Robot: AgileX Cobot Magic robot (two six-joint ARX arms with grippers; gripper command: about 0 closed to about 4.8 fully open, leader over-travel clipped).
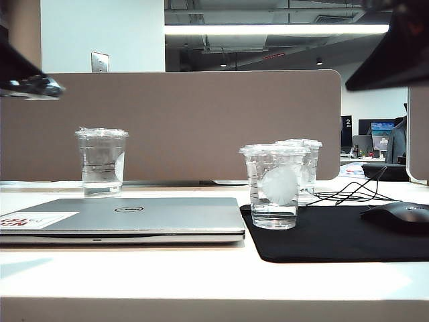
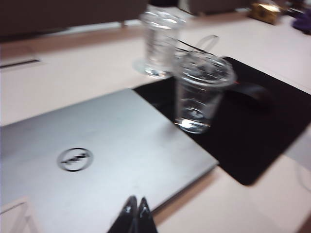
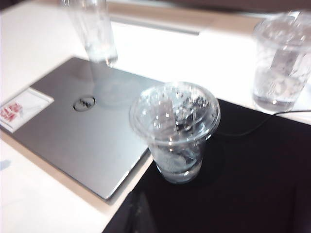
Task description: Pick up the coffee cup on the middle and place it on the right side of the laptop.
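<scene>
On the black mat (image 1: 335,238) just right of laptop (image 1: 124,218), coffee cup (image 1: 273,186) upright, nobody holding it. Left gripper (image 2: 135,206) and right gripper (image 3: 138,204) jaws closed, empty (both up high). Risk: nudging cup tips it onto taller cup (image 1: 305,171) behind.

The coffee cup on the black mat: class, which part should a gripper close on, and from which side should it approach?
Probably the coffee cup is best gripped on its clear wall just below the lid, where the upright, tapering body is widest. Approach level from the mat's open front edge: the laptop lies close beside it and a taller cup stands behind. Both the left gripper and right gripper, shut, sit back on that front side.
</scene>
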